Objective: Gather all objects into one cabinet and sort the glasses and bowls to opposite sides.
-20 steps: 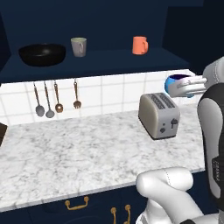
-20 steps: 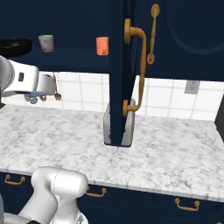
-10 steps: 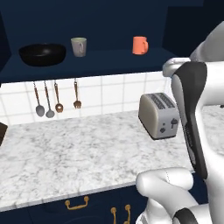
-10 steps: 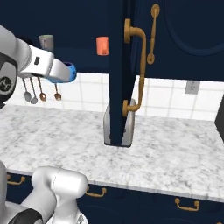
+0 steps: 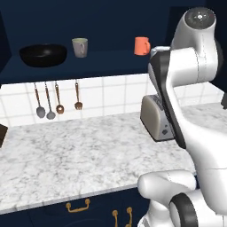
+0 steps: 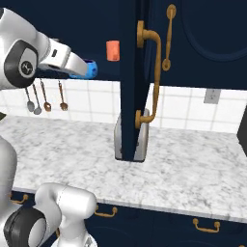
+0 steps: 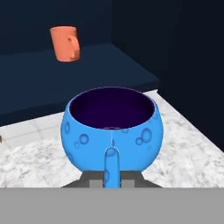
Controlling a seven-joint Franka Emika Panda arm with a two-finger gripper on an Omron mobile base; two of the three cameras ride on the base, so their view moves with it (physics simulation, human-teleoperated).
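The tool [image 7: 112, 177] is clamped on the small blue cup [image 7: 113, 131], which sits upright in its grip with the dark inside facing up. In the right base view the blue cup [image 6: 86, 69] hangs in the air at the end of the white arm, above the marble desk [image 6: 144, 169] and just left of the orange cup [image 6: 113, 50].

The orange cup [image 5: 142, 45] stands toward the right end of the navy shelf board [image 5: 88, 64] of the cabinet. The grey-beige cup [image 5: 80, 47] stands near the middle of that shelf, and the wide black bowl [image 5: 43, 54] rests at its left end, near the grey-beige cup but apart from it.

Below the shelf, copper-handled spoons and ladles [image 5: 56, 99] hang against the white tiled wall. A silver toaster [image 5: 155, 117] stands at the back right of the desk, partly behind the arm. The open cabinet door [image 6: 140, 77] with its brass handle stands edge-on in the right base view.
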